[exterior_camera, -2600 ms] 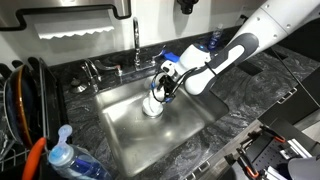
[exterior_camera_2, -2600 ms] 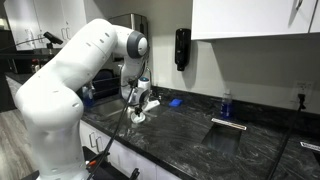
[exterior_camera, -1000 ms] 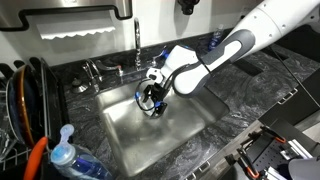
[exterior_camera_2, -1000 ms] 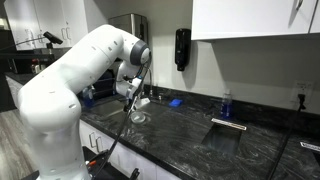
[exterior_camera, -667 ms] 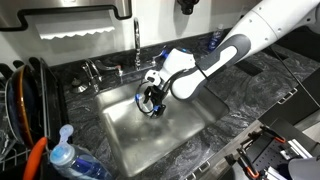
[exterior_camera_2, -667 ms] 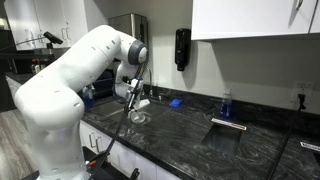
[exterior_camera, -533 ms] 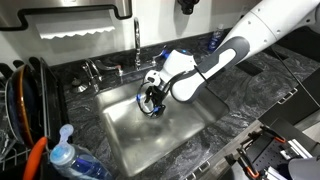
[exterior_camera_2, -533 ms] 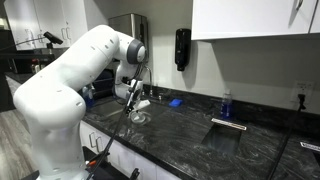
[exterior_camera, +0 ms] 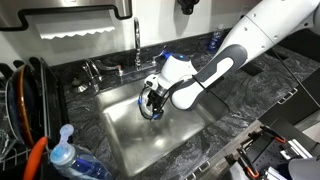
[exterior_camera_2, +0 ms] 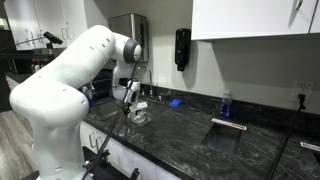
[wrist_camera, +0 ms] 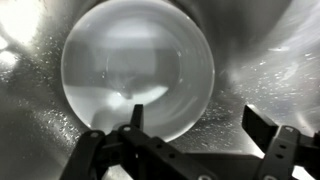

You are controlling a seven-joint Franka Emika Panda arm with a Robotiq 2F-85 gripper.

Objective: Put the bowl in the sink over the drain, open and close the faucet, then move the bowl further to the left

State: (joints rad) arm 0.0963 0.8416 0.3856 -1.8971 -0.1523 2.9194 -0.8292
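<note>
Dark marbled stone worktop (exterior_camera: 235,110) surrounds the steel sink (exterior_camera: 135,140), under white wall cabinets (exterior_camera_2: 250,20). The faucet (exterior_camera: 137,45) stands at the sink's back rim. A dish rack (exterior_camera: 25,95) sits beyond one end of the sink, and a blue-capped bottle (exterior_camera: 62,150) stands off the sink's near corner.

The bowl (wrist_camera: 138,70) lies flat on the sink floor, in the part of the sink nearer the faucet. The drain cannot be made out. The white arm (exterior_camera: 240,45) reaches down into the sink with the fingers (wrist_camera: 262,124) spread wide apart above the bowl. In the wrist view one finger crosses the bowl's lower rim and the other stands outside the rim over bare steel. Whether either touches the bowl cannot be told.

Against the picture from a second ago, the fingers sit slightly lower in the sink and are just as far apart. In an exterior view the bowl (exterior_camera_2: 139,118) appears to be in the same spot.

The sink floor toward its front wall is bare steel. The back of the sink is tighter, with the faucet and its handles close behind the arm's wrist.
</note>
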